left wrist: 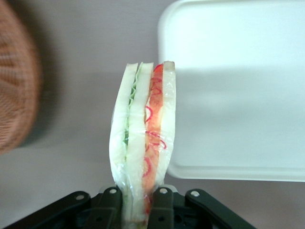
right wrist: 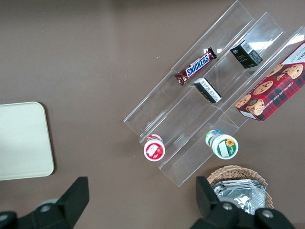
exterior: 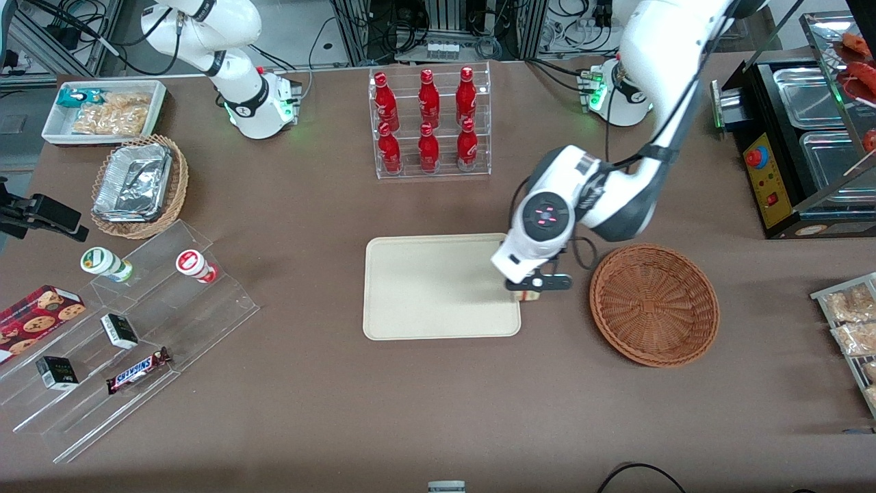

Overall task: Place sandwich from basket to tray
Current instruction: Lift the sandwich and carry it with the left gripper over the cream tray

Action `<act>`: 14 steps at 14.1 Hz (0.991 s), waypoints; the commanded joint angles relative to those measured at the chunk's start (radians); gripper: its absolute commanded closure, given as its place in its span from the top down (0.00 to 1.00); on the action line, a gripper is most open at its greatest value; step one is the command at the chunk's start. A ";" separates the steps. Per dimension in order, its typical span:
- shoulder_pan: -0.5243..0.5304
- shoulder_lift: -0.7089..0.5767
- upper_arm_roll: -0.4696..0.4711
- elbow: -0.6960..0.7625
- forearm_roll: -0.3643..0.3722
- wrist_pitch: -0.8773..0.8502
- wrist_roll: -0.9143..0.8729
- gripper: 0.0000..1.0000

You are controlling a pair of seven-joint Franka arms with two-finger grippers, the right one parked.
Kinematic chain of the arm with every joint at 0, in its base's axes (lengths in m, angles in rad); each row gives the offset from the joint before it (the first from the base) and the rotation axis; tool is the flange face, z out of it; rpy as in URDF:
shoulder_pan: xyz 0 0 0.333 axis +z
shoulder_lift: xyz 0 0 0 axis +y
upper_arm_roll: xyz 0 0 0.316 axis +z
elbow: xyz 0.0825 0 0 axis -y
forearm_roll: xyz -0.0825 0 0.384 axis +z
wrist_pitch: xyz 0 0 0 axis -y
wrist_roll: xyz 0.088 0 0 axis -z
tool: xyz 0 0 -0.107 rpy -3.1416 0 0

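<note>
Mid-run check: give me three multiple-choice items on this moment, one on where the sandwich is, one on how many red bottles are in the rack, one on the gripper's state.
1. Where is the sandwich?
A. In the basket
B. Held above the table, at the edge of the tray
C. On the bottle rack

2. How many red bottles stand in the rack?
A. Four
B. Six
C. Eight

3. What is the gripper doing?
A. Open, empty
B. Shut on nothing
C. Shut on the sandwich

Answers: 1 B, the wrist view shows it beside the tray's rim; 2 B, two rows of three; 3 C, the fingers clamp the wedge.
</note>
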 commanded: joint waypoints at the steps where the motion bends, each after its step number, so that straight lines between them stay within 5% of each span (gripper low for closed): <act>1: -0.031 0.145 -0.019 0.209 -0.019 -0.014 -0.066 0.15; 8: -0.147 0.287 -0.030 0.305 -0.015 0.200 -0.289 0.14; 14: -0.181 0.347 -0.027 0.357 -0.005 0.221 -0.307 0.17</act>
